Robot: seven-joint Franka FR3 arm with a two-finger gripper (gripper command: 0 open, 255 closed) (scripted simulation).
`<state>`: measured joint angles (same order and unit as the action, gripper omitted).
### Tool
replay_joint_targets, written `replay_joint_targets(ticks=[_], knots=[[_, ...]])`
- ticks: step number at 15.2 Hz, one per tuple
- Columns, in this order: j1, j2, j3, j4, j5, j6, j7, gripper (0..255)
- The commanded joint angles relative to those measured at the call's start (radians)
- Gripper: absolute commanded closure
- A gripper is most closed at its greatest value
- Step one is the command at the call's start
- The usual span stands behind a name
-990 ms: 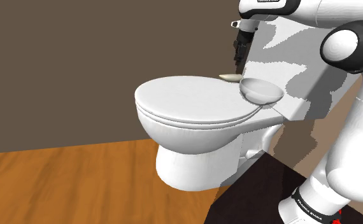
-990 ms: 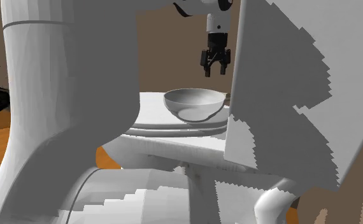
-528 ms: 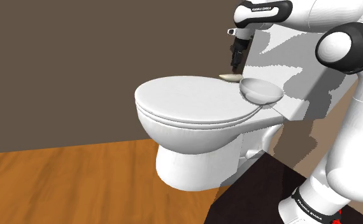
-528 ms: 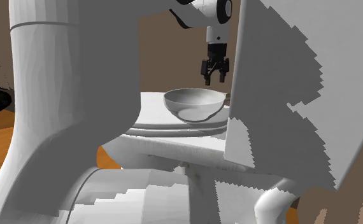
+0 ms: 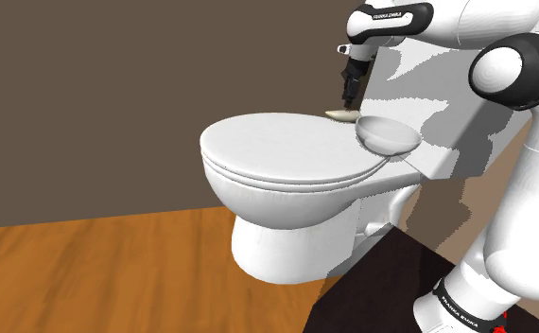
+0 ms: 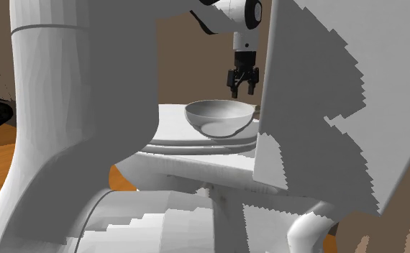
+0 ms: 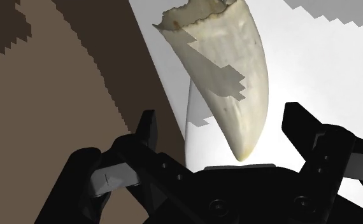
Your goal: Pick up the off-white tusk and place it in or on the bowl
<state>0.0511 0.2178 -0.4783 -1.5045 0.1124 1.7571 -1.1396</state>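
While the tusk point(image 5: 339, 115) lies untouched on the closed toilet lid point(image 5: 277, 151), the gripper point(image 5: 350, 93) hovers over it with its pincer spread wide.

In the shoulder view the cream tusk rests at the lid's rear edge, at about ten o'clock from the pale grey bowl point(image 5: 388, 134) and just beside its rim; whether the two touch I cannot tell. The gripper hangs at twelve o'clock from the tusk, pointing down and apart from it. In the second exterior view the gripper point(image 6: 242, 88) stands at one o'clock from the bowl point(image 6: 220, 115), above its rim. In the wrist view the tusk point(image 7: 228, 76) points its narrow tip toward the hand. That tip lies between the two black fingers point(image 7: 147, 130) with a gap on each side, and its jagged broad end is farthest from the gripper point(image 7: 221, 114).
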Motion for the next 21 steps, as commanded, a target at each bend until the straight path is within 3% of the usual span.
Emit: replay_joint_targets(ticks=[1, 10, 11, 13, 21], knots=[[0.000, 0.000, 0.000, 0.000, 0.000, 0.000, 0.000, 255], [0.000, 0.000, 0.000, 0.000, 0.000, 0.000, 0.000, 255], [0.000, 0.000, 0.000, 0.000, 0.000, 0.000, 0.000, 0], [-0.030, 0.000, 0.011, 0.005, -0.027, -0.070, -0.258, 0], [-0.024, -0.006, 0.014, -0.104, -0.029, 0.034, -0.258, 0]])
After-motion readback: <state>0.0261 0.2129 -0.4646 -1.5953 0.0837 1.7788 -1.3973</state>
